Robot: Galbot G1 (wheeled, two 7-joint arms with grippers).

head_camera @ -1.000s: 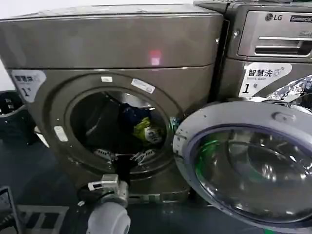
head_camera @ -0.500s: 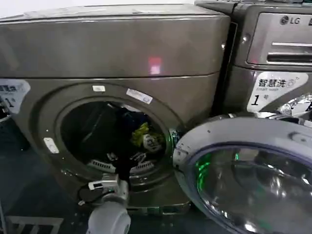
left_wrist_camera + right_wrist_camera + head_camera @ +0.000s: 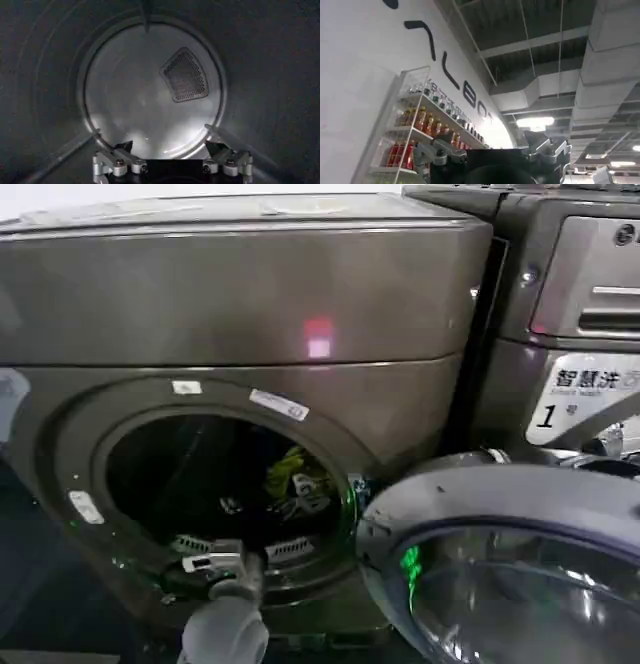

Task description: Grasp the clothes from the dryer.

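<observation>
The dryer is a bronze-grey box with a red light, and its round mouth stands open. Inside the drum, toward the right, lie the clothes, dark fabric with yellow-green and white patches. My left arm reaches up from below, and my left gripper is at the drum's lower lip, below and left of the clothes. In the left wrist view, the left gripper is open with nothing between its fingers, facing the drum's bare back wall. My right gripper points up at a ceiling, open and holding nothing.
The dryer's grey-rimmed glass door hangs open at the lower right, close to the left arm's path. An LG machine stands right beside the dryer. A perforated vent sits in the drum's back wall. A shelf of bottles lines a white wall.
The dryer has grown larger and slid down in the head view. My left gripper has pushed from in front of the mouth into the drum's lower lip, still open.
</observation>
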